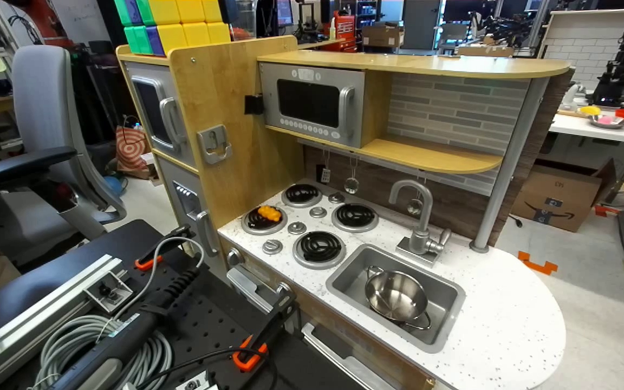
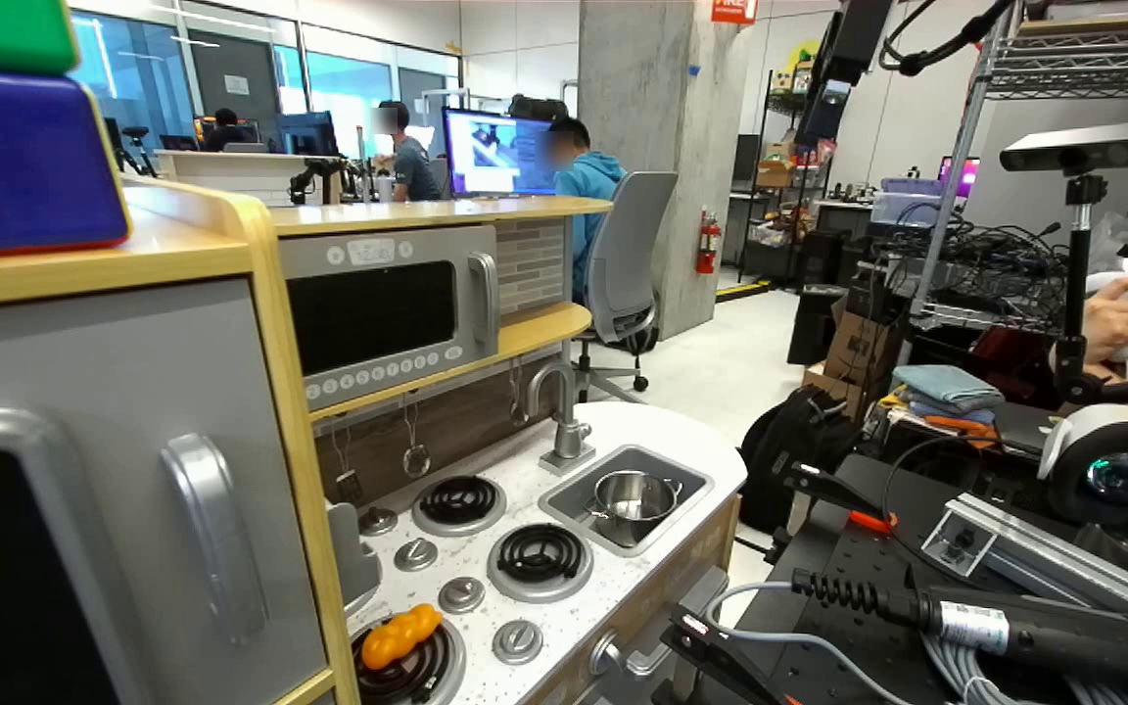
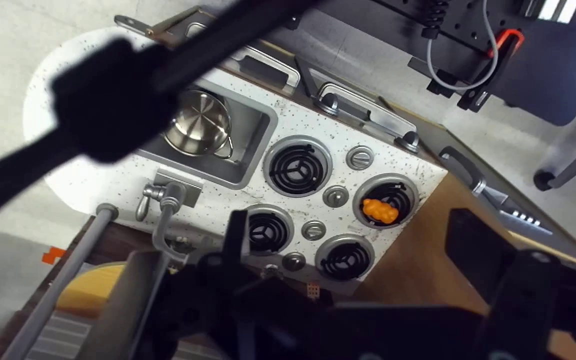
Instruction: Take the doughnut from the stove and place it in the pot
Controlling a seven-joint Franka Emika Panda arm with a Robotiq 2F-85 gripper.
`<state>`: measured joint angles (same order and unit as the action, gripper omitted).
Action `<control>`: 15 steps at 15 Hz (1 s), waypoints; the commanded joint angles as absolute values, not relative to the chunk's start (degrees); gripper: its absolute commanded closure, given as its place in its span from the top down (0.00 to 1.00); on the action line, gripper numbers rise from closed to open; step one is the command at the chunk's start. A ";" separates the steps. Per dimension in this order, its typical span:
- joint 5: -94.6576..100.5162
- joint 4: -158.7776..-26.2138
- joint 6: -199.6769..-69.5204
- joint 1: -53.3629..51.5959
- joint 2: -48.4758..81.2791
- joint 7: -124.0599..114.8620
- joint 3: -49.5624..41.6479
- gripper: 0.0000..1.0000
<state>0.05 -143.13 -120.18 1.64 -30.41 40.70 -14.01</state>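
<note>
The doughnut is an orange, knobbly piece lying on a black burner at the stove's corner, in both exterior views (image 1: 270, 213) (image 2: 400, 636) and the wrist view (image 3: 380, 211). No hole shows in it. The stove (image 1: 320, 225) is a white speckled top with black burners and silver knobs. The pot (image 1: 396, 295) is shiny steel with two handles, upright in the sink; it also shows in the wrist view (image 3: 200, 125). My gripper (image 3: 350, 220) is open, its black fingers wide apart above the stove, holding nothing. I cannot make it out in the first exterior view, but it shows in the second.
The grey sink (image 1: 455, 309) has a curved faucet (image 1: 426, 216) behind it. A grey microwave (image 1: 312, 105) and a wooden shelf (image 1: 436, 154) overhang the back. A tall wooden panel (image 1: 241, 135) rises beside the doughnut's burner. A blurred dark bar (image 3: 118, 100) crosses the wrist view.
</note>
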 commanded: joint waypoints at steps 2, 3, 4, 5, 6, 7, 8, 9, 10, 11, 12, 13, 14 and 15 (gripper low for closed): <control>-2.66 -140.99 -118.28 -2.48 -25.64 53.77 -16.24 1.00; -2.84 -140.90 -117.74 -2.85 -24.81 56.20 -16.14 1.00; -3.01 -139.28 -116.14 -2.90 -23.07 59.15 -16.44 1.00; -2.04 -138.36 -113.09 -2.54 -22.06 59.49 -15.16 1.00; 1.31 -137.01 -109.38 -0.60 -20.89 54.30 -12.42 1.00; -1.31 -140.95 -114.93 -0.64 -23.74 56.26 -13.54 1.00; -0.63 -140.03 -112.98 -0.46 -22.81 55.83 -12.98 1.00; -0.45 -139.28 -111.99 -0.46 -22.10 55.53 -12.52 1.00; -0.38 -138.84 -111.67 -0.47 -21.66 55.34 -12.30 1.00; -0.47 -139.57 -113.48 -0.59 -20.71 55.18 -12.10 1.00; -1.38 -141.75 -117.96 -1.19 -20.33 54.97 -11.68 1.00; -2.05 -144.38 -123.66 -2.07 -20.17 56.10 -11.20 1.00; -2.03 -146.03 -128.14 -2.60 -20.52 56.06 -10.39 1.00; -1.30 -148.08 -132.66 -3.27 -20.02 55.78 -9.20 1.00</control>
